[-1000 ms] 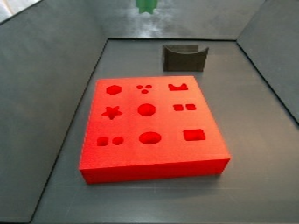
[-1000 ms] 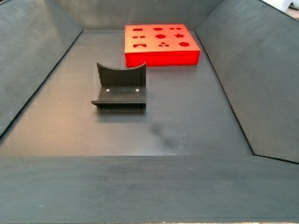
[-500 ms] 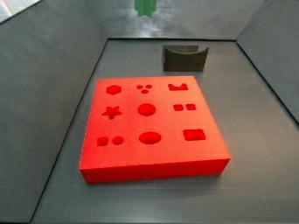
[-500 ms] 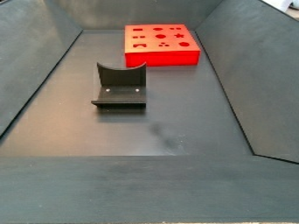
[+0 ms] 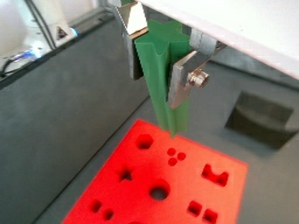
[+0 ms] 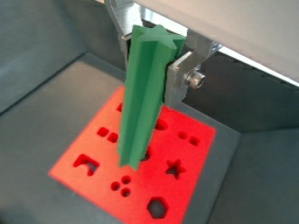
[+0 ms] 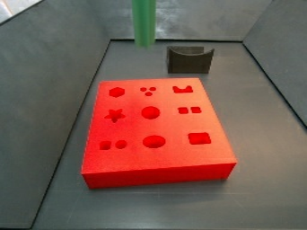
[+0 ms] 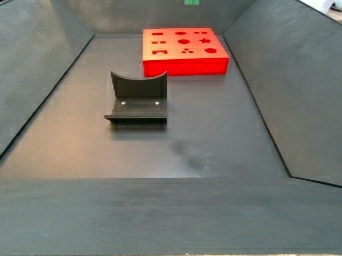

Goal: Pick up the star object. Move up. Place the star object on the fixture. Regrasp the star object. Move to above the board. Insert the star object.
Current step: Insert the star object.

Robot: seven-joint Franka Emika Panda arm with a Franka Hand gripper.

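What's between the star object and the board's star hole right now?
Nothing visible. The claw holds the star object upright above the board; the star hole is open and the board's top is bare.

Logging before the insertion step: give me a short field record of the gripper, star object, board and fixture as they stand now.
gripper: above the board, shut on the star object
fingers: silver plates clamping the upper part of the star object
star object: upright, lower end hanging clear above the board in both wrist views
board: flat on the floor, no hole filled
star hole: open
fixture: on the floor apart from the board, nothing resting on it
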